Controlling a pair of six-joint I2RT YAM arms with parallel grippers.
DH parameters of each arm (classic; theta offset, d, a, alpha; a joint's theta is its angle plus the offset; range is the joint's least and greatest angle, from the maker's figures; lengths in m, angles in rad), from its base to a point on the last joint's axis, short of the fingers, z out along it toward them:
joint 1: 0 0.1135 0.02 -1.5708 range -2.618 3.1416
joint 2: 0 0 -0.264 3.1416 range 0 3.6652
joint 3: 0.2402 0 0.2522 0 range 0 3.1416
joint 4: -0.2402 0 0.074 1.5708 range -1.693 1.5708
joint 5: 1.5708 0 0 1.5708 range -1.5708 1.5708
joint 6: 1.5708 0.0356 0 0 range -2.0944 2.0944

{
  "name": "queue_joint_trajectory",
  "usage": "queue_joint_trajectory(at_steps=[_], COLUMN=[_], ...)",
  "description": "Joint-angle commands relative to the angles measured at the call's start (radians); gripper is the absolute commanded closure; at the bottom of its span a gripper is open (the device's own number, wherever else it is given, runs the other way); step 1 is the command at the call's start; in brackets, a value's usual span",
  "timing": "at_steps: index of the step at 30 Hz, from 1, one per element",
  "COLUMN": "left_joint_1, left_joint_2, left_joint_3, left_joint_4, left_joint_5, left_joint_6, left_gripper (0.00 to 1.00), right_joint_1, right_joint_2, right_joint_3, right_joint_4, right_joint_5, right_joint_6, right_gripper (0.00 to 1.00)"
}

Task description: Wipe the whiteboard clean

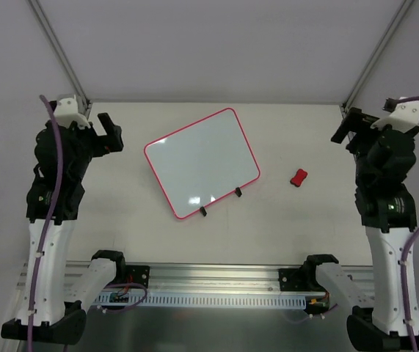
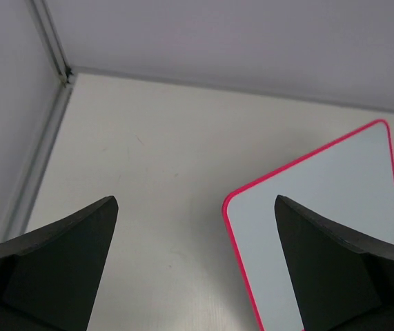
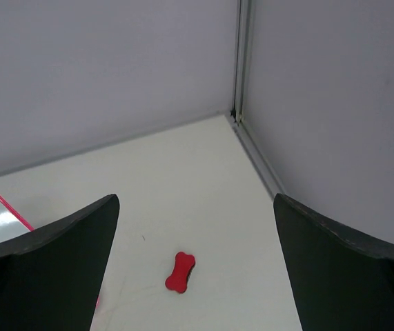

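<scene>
The whiteboard [image 1: 202,162] lies tilted in the middle of the table, white with a pink-red frame and two black feet on its near edge; no writing shows on it. Its corner also shows in the left wrist view [image 2: 321,207]. A small red bow-shaped eraser [image 1: 299,177] lies to its right, also seen in the right wrist view [image 3: 180,272]. My left gripper [image 1: 110,132] is open and empty, held above the table left of the board. My right gripper [image 1: 345,128] is open and empty, held up to the right of the eraser.
Grey walls with metal frame posts [image 1: 59,48] close the back and sides of the table. An aluminium rail [image 1: 216,282] with the arm mounts runs along the near edge.
</scene>
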Motion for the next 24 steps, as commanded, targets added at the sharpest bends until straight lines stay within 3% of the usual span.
queue_joint_trajectory(at_steps=[1, 11, 24], left_joint_1=[-0.007, -0.016, -0.045], left_joint_2=[-0.035, -0.027, -0.055], left_joint_3=[0.167, 0.575, 0.619], left_joint_4=[-0.111, -0.260, -0.276], left_joint_5=[-0.127, -0.176, -0.185], left_joint_6=[0.013, 0.103, 0.121], left_gripper=[0.01, 0.01, 0.01], right_joint_1=[-0.004, -0.003, 0.006], right_joint_2=[-0.072, -0.158, -0.192], right_joint_3=[0.112, 0.278, 0.295], right_joint_4=[-0.023, -0.049, -0.052], right_joint_5=[-0.023, -0.027, -0.061], right_joint_6=[-0.163, -0.235, -0.239], right_gripper=[0.01, 0.01, 0.01])
